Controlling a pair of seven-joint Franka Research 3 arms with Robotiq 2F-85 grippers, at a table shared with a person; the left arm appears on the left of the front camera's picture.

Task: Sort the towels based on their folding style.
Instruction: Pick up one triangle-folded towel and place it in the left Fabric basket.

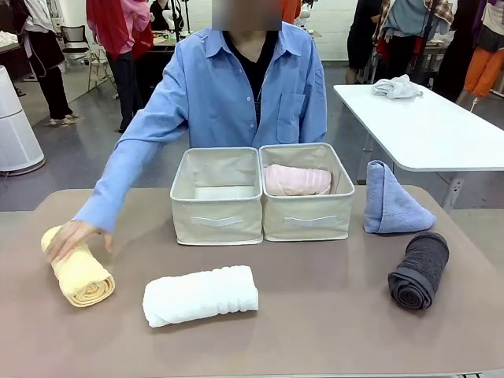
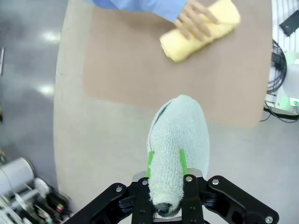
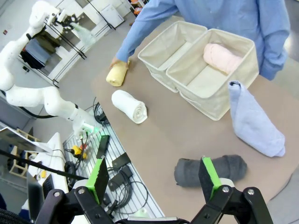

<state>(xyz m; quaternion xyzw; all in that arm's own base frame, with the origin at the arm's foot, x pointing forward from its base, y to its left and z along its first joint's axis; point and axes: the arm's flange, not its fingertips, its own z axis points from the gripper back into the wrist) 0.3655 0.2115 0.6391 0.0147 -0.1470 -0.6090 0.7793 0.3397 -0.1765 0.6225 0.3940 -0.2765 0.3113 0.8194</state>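
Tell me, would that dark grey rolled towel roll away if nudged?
Probably: the dark grey towel lies on its side as a cylinder on the table, so a sideways push could roll it. Its terry looks soft, so a pinch would likely squash it, and its rolled layers might loosen.

The yellow towel point(image 1: 79, 276), white towel point(image 1: 201, 295) and dark grey towel point(image 1: 419, 270) are fuzzy terry cloth; the grey-green towel point(image 2: 177, 135) shows rough loops. The bins point(image 1: 216, 224) are matt beige woven fabric. The worktop point(image 1: 315, 315) is smooth, matt brown. The left end effector point(image 2: 166, 162) is black plastic.
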